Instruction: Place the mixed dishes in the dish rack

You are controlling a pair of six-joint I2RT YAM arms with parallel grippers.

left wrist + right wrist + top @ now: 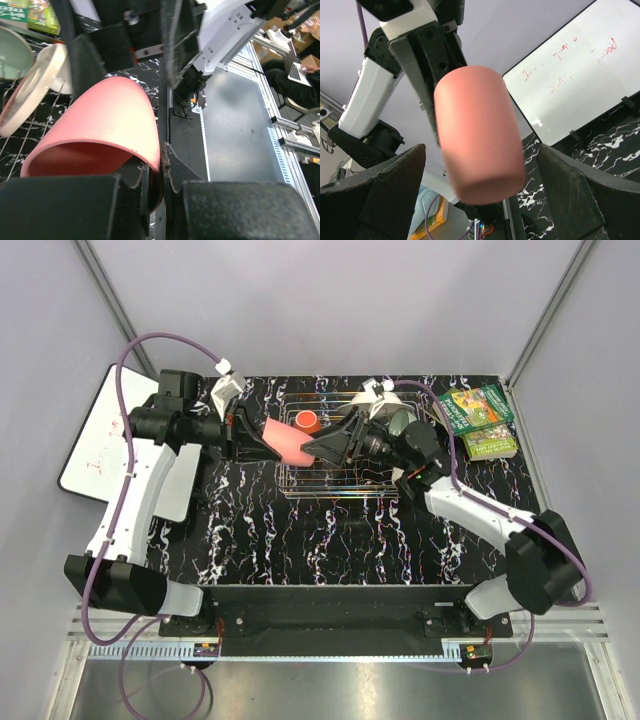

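Note:
My left gripper (255,440) is shut on the rim of the pink cup (285,442) and holds it sideways in the air at the left edge of the dish rack (340,480). In the left wrist view the fingers (175,165) pinch the cup wall (100,120). My right gripper (318,447) is open and faces the cup's base. In the right wrist view (481,150) the cup (477,132) sits between its spread fingers, not touched. The orange mug (306,421) stands in the rack. The pale green bowl (12,52) and a white dish (30,95) stand on edge in the rack.
A whiteboard (95,440) lies at the table's left edge. Green-covered books (480,420) lie at the back right. The black marbled table (330,540) spreads in front of the rack. The two arms are close together over the rack.

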